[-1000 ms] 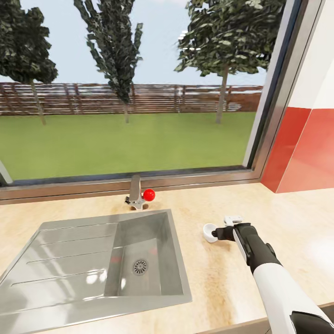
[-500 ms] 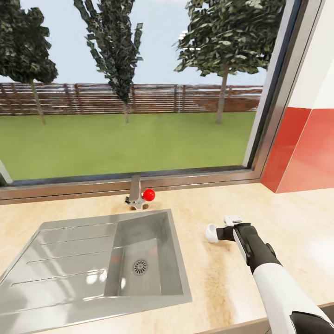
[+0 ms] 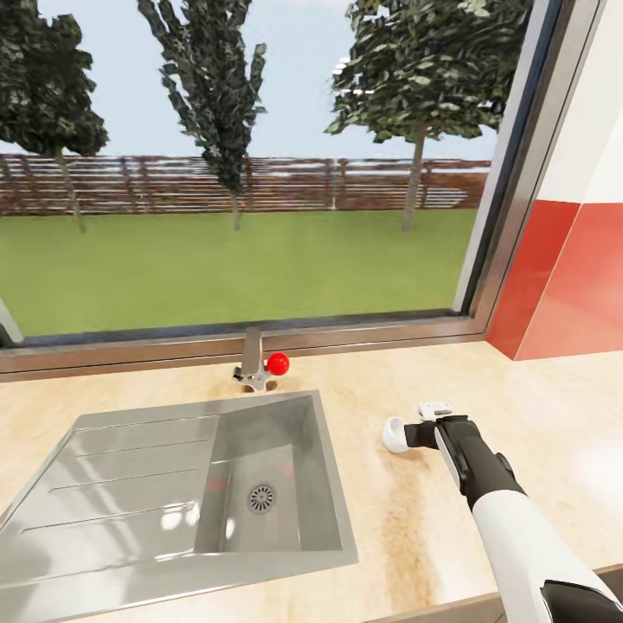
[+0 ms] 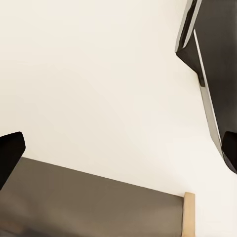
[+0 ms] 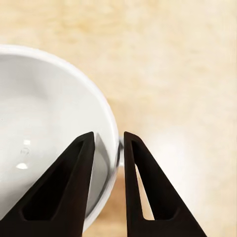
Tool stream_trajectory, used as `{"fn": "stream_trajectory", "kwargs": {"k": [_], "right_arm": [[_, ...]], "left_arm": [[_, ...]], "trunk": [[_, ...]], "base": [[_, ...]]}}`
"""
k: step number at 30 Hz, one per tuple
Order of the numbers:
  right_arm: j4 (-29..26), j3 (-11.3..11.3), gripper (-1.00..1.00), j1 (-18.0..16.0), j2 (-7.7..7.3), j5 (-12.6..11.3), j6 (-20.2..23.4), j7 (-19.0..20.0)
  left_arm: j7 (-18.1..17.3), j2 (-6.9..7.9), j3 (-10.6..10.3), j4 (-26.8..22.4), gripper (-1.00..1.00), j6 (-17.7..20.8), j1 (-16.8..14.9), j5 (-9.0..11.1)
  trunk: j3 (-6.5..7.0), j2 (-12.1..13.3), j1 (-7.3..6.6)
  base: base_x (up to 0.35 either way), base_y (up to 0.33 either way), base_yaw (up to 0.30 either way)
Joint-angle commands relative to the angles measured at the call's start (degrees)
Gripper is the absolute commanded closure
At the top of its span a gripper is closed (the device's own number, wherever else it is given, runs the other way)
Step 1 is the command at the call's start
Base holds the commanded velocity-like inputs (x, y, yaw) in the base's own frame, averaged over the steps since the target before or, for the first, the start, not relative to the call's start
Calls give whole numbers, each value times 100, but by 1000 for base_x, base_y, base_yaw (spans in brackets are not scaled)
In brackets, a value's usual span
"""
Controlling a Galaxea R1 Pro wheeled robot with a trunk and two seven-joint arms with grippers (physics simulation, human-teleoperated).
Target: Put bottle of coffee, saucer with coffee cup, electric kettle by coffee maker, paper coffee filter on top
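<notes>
The white coffee cup (image 3: 394,434) sits low over the light beige kitchen countertop (image 3: 536,407), just right of the steel sink (image 3: 112,450). My right gripper (image 3: 414,435) is shut on the cup's rim. In the right wrist view the two dark fingers (image 5: 69,192) pinch the cup's (image 5: 39,133) wall, one inside and one outside, over the worktop (image 5: 187,74). My left gripper (image 4: 120,155) is open with nothing between its far-apart fingertips, facing a pale surface and dark cabinet fronts (image 4: 217,59).
A tap with a red knob (image 3: 277,363) stands behind the sink basin (image 3: 260,484). A big window (image 3: 242,173) runs along the back of the counter. A red backsplash (image 3: 571,285) closes the right side. Bare worktop stretches right of the cup.
The right gripper has turned slightly, tipping the held cup so its opening shows narrower. The arm has stayed in place and the view has not shifted.
</notes>
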Motion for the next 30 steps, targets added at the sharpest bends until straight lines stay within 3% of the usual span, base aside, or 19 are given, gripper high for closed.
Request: {"fn": "stream_trajectory", "kwargs": {"k": [1, 18, 24, 27, 30], "right_arm": [[10, -14, 100, 1, 6, -17, 31, 58], [-88, -13, 100, 1, 53, -23, 31, 58], [-661, 17, 100, 1, 103, -38, 31, 63], [-996, 119, 100, 1, 259, -37, 39, 66], [-1148, 138, 100, 1, 285, -40, 38, 66]], "left_arm": [[1, -3, 33, -18, -100, 34, 0, -58], [1, 35, 8, -21, -100, 40, 0, -65], [1, 51, 27, -34, -100, 43, 0, -75], [1, 63, 35, -81, -100, 38, 0, -82], [1, 65, 40, -98, -100, 29, 0, -72]], "trunk": [[-13, -9, 4], [-13, -9, 4], [-13, -9, 4], [-13, -9, 4], [-13, -9, 4]], "base": [[0, 0, 0], [0, 0, 0], [0, 0, 0], [0, 0, 0], [0, 0, 0]]}}
